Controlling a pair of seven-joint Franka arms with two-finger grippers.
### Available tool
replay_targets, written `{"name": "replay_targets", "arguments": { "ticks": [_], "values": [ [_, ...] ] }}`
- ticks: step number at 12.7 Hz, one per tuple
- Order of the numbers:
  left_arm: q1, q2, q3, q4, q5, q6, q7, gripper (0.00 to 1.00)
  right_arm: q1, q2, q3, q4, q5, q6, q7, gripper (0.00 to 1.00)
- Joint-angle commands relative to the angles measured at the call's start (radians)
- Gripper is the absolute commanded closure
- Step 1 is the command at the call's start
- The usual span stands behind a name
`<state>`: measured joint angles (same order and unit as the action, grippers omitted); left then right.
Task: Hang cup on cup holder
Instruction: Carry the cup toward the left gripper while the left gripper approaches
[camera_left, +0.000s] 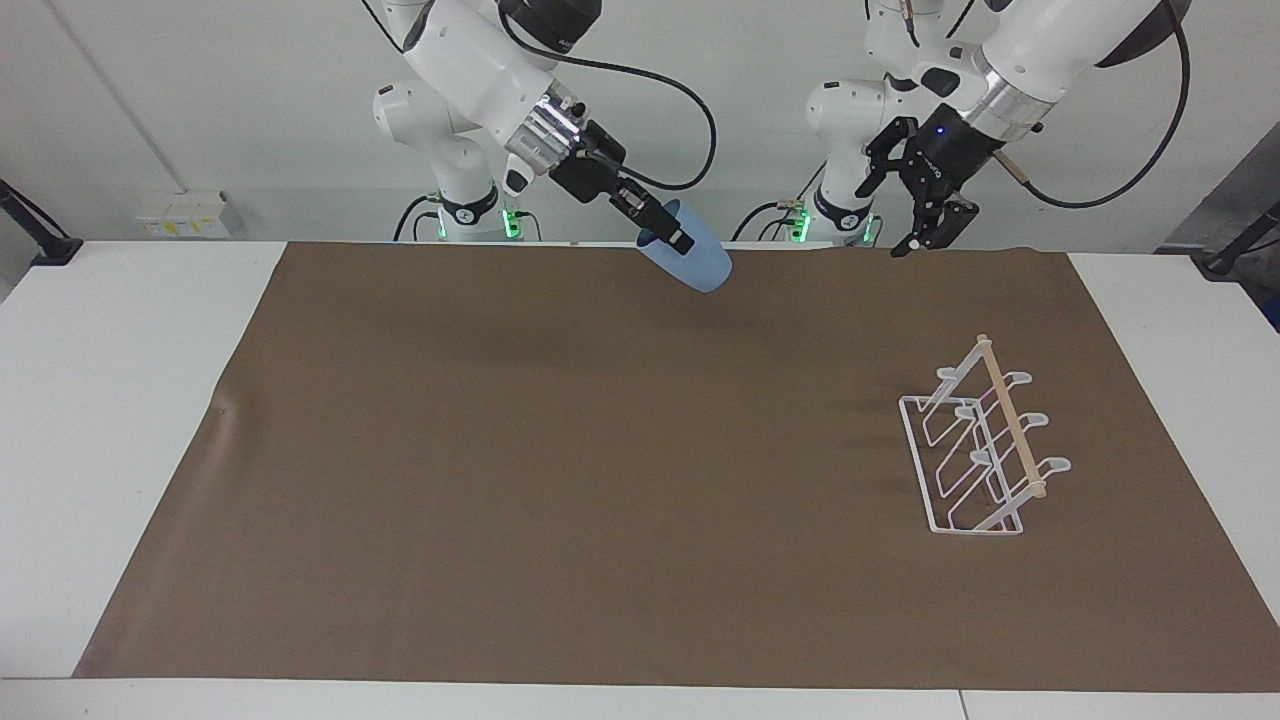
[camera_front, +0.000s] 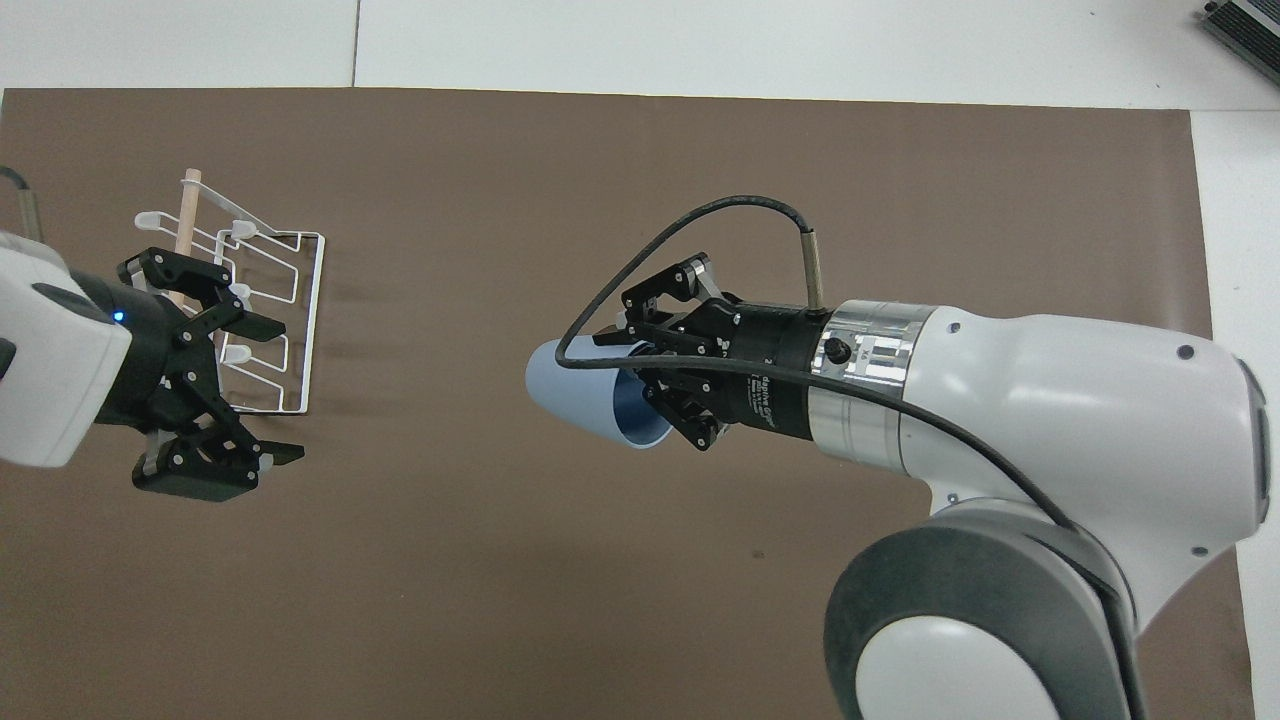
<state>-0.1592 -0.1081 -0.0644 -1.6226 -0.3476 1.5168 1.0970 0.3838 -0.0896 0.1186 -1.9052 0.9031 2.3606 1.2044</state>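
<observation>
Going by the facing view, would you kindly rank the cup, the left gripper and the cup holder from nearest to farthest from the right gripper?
1. The cup: held in the right gripper, shut on its rim, in the air over the mat's edge by the robots.
2. The left gripper: open, in the air some way from the cup.
3. The cup holder: on the mat toward the left arm's end.

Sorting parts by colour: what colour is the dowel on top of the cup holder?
Light natural wood; the dowel shows best in the facing view, atop the white wire cup holder.

Brown mat (camera_left: 560, 480) covers white table (camera_left: 110, 400); wall socket (camera_left: 183, 213) above.
</observation>
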Motion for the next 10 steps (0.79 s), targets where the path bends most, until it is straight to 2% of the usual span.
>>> {"name": "replay_targets", "arguments": {
  "ticks": [1, 5, 8, 10],
  "values": [
    [-0.052, -0.035, 0.011, -0.048, -0.033, 0.072, 0.088, 0.00, 0.032, 0.005, 0.003, 0.000, 0.057, 0.071, 0.114, 1.00],
    [-0.072, -0.033, -0.027, -0.046, -0.030, 0.134, 0.099, 0.00, 0.032, 0.011, 0.004, 0.011, 0.169, 0.103, 0.275, 1.00],
    [-0.074, -0.032, -0.047, -0.042, -0.033, 0.148, 0.096, 0.00, 0.085, 0.027, 0.010, 0.012, 0.180, 0.242, 0.412, 1.00],
    [-0.088, -0.028, -0.055, -0.042, -0.037, 0.186, 0.099, 0.00, 0.092, 0.028, 0.010, 0.012, 0.180, 0.250, 0.434, 1.00]
  ]
}}
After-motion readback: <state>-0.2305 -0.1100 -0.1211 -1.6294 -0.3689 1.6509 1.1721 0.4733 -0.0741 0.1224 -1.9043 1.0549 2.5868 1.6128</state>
